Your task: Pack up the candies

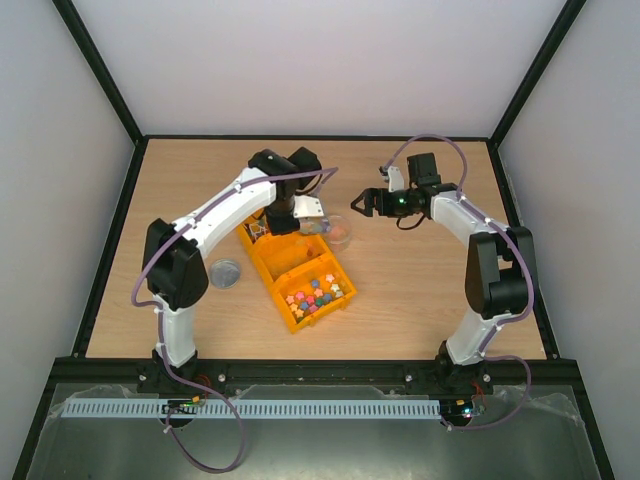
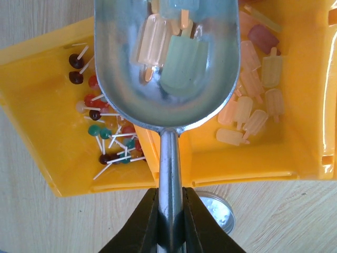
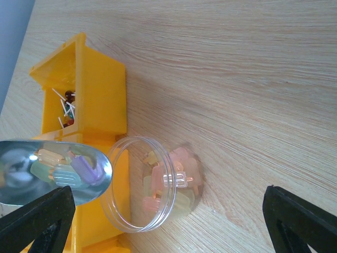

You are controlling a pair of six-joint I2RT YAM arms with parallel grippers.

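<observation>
left gripper (image 2: 169, 221): closed narrow on the handle of the metal scoop (image 2: 121, 68).
candies (image 2: 184, 63): pastel ice-lolly shapes in the scoop bowl, just beyond the left fingers, above the yellow bin (image 2: 31, 79).
right gripper (image 1: 362, 203): jaws wide, holding nothing.
jar (image 3: 117, 150): clear, mouth facing the scoop, more sweets inside, near the right gripper.

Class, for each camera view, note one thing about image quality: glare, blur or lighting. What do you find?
Left wrist: bright glare on the metal scoop, and the yellow bin washes out at its right edge. Right wrist: the pincer fingers are dark and soft-edged; the clear jar carries small highlights. Top external: even, soft light, no harsh glare.
</observation>
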